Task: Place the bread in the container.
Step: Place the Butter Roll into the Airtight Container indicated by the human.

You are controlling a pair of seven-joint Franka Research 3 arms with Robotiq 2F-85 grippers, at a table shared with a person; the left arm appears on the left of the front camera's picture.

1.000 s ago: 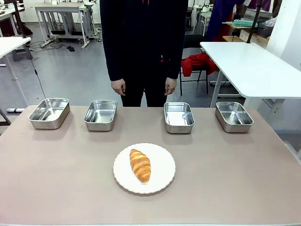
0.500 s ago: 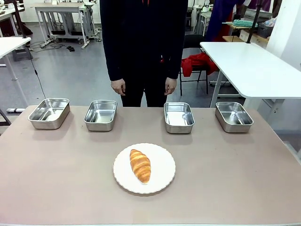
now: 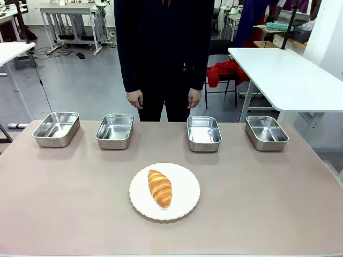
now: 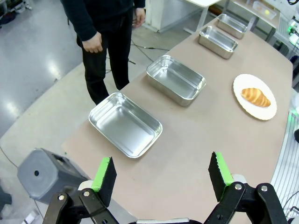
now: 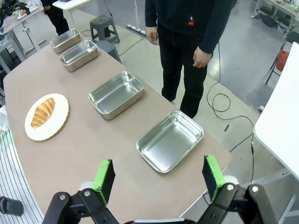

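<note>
White scalloped plate point(image 3: 186, 187) rests on the tan table point(image 3: 59, 203); a dark-clothed person point(image 3: 163, 43) stands at its far edge; red cloth point(image 3: 228, 70) lies beyond.

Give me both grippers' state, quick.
Left gripper: open, holding nothing.
Right gripper: open, holding nothing.

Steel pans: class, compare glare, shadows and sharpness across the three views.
Front view: soft white glare on the leftmost pan, a soft shadow on the table before it, all sharp. Left wrist view: the glossy floor mirrors bright patches. Right wrist view: the rightmost pan shows an even dull sheen, no blur.
</note>
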